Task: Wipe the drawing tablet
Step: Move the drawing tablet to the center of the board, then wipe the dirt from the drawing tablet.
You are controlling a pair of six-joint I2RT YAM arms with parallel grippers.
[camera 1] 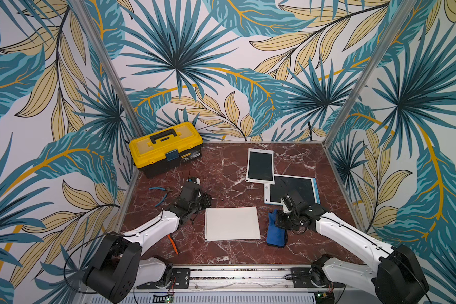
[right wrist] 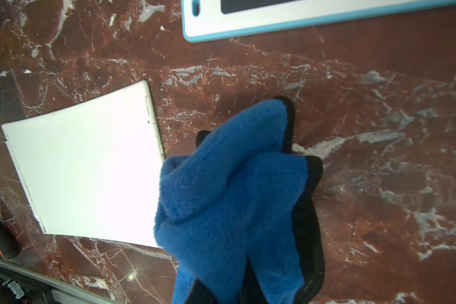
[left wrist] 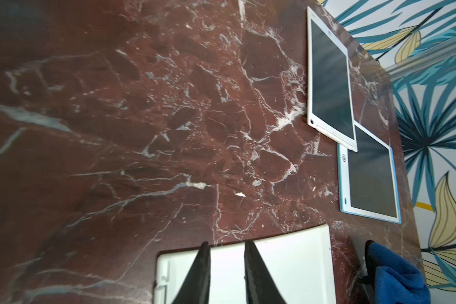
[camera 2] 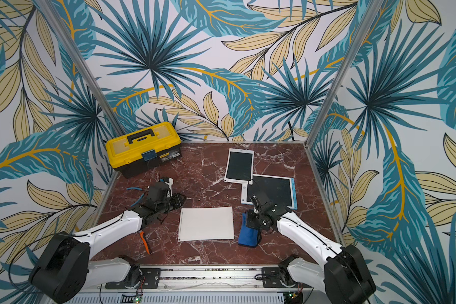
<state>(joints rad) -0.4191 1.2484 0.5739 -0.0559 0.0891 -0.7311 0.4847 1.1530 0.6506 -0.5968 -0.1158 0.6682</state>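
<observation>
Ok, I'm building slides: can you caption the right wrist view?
Right gripper shut on the cloth beside the white tablet; blue-edged tablet beyond, on marble table.

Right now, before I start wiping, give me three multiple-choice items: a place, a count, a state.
1. Where is the blue cloth relative to the white tablet? A. On it. B. Beside it, on the right arm's side. C. Under it.
2. How many dark-screened tablets lie at the back? A. One. B. Four. C. Two.
3. The right gripper is: A. shut on the blue cloth. B. open, empty. C. out of view.
Key: 1 B, both top views show it alongside. 2 C, a white-framed tablet and a blue-framed tablet. 3 A, the right wrist view shows cloth bunched in it.
</observation>
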